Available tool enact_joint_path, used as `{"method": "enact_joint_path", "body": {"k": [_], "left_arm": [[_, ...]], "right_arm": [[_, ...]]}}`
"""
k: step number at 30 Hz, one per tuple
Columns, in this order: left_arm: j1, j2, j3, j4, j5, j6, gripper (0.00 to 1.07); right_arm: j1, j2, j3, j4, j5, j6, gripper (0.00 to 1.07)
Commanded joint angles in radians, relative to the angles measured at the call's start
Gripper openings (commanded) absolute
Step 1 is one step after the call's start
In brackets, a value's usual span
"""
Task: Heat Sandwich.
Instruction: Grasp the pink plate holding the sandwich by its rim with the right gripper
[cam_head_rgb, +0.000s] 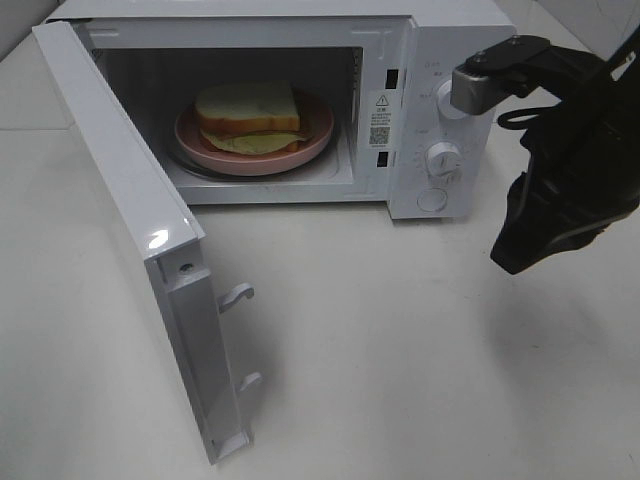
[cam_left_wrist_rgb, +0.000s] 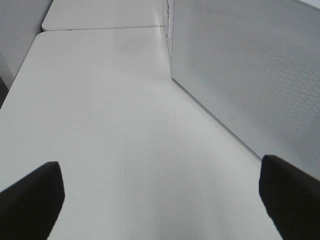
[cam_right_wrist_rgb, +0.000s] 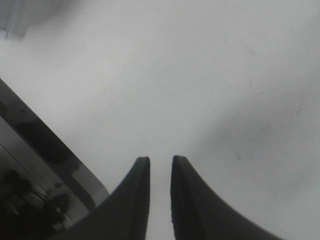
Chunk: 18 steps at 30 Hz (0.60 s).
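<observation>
White microwave (cam_head_rgb: 440, 90) is shown upper centre, its door (cam_head_rgb: 120, 200) swung wide at left. The sandwich (cam_head_rgb: 248, 115) is seated on a pink plate (cam_head_rgb: 322, 125) inside. The left gripper (cam_left_wrist_rgb: 160, 172) is spread wide, probably beside the door's outer face. The right gripper (cam_right_wrist_rgb: 160, 165) is nearly pressed together and empty. The door is best pushed evenly near its free edge until latched.

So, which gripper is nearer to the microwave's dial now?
Right. The right gripper hangs in front of the control panel, right of the dial. The left gripper is outside the high view; its camera shows only table and a perforated white panel.
</observation>
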Motion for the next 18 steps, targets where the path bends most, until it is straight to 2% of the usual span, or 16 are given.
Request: {"method": "enact_joint_path", "body": {"k": [1, 3, 13, 16, 18], "left_arm": [[0.003, -0.028, 0.003, 0.001, -0.013, -0.003, 1.04], [0.003, -0.028, 0.003, 0.001, -0.013, -0.003, 1.04], [0.003, -0.028, 0.003, 0.001, -0.013, -0.003, 1.04], [0.003, -0.028, 0.003, 0.001, -0.013, -0.003, 1.04], [0.003, -0.028, 0.003, 0.001, -0.013, -0.003, 1.04]], "right_arm": [[-0.002, -0.009, -0.008, -0.041, 0.030, -0.206, 0.20], [-0.002, -0.009, -0.008, -0.046, 0.028, -0.344, 0.21], [-0.002, -0.009, -0.008, -0.052, 0.021, -0.716, 0.23], [-0.002, -0.009, -0.008, -0.074, 0.021, -0.752, 0.24], [-0.002, -0.009, -0.008, -0.109, 0.017, -0.745, 0.29]]}}
